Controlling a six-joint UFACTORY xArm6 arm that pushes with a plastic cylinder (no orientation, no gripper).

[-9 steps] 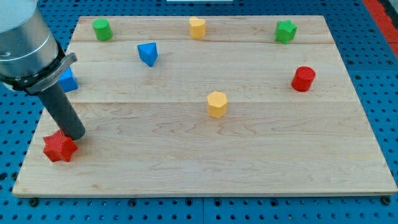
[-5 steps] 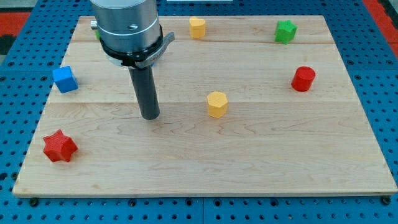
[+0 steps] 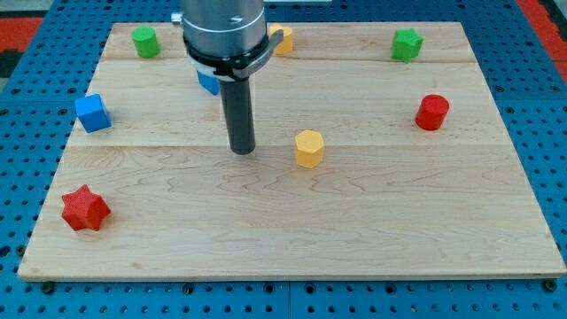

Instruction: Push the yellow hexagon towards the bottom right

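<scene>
The yellow hexagon [image 3: 309, 148] stands near the middle of the wooden board [image 3: 292, 239]. My tip [image 3: 242, 151] rests on the board to the hexagon's left, about a block's width or more away, not touching it. The rod rises from the tip to the grey arm body at the view's top.
A red star [image 3: 85, 208] lies at the bottom left, a blue cube [image 3: 92, 113] at the left edge. A blue block [image 3: 208, 83] is partly hidden behind the arm. A green cylinder [image 3: 144, 41], another yellow block [image 3: 283, 39], a green star [image 3: 407, 44] and a red cylinder [image 3: 432, 112] stand farther off.
My tip has moved from beside the red star at the bottom left, rightwards and up, to just left of the yellow hexagon. No block has moved.
</scene>
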